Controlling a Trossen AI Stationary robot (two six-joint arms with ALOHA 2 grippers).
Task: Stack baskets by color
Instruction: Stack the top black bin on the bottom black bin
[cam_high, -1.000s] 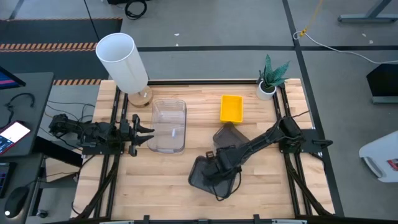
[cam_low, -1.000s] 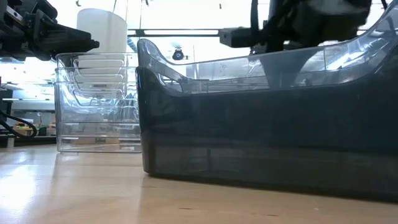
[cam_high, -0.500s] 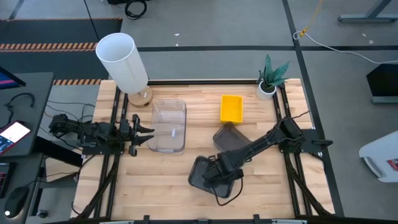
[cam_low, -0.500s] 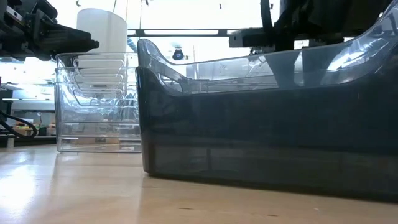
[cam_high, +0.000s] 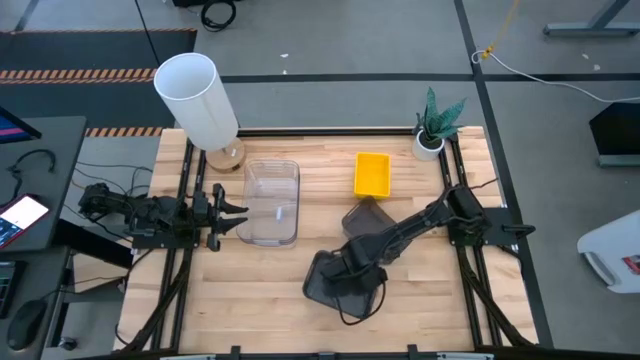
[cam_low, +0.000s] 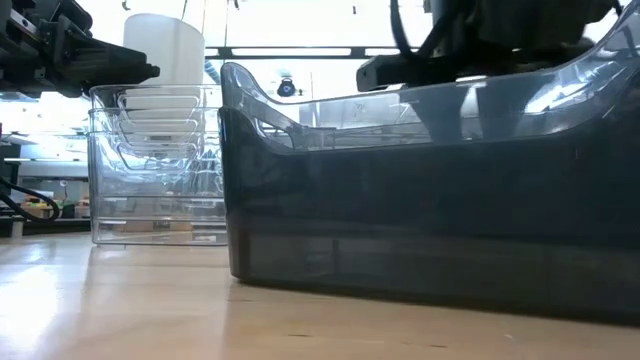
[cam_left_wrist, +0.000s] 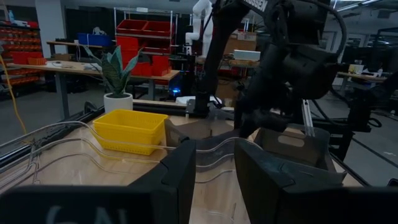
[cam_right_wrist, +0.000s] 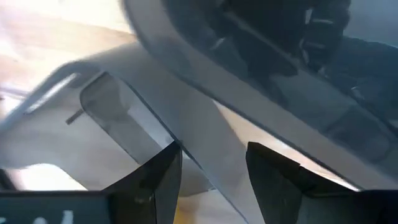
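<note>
Beside the clear stack (cam_high: 271, 203), the right gripper (cam_high: 352, 268) is coming down over the dark grey basket (cam_high: 337, 284), its fingers now spread and gripping nothing — that basket isn't held yet. Another grey basket (cam_high: 366, 220) is lying between it and the yellow baskets (cam_high: 372, 174). The left gripper (cam_high: 226, 214) is waiting, fingers apart, empty.

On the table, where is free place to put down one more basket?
Bare wood lies along the near edge in front of the clear baskets, and at the far edge between them and the yellow basket. The near right is crowded: dark grey baskets with the right hand over them.
</note>
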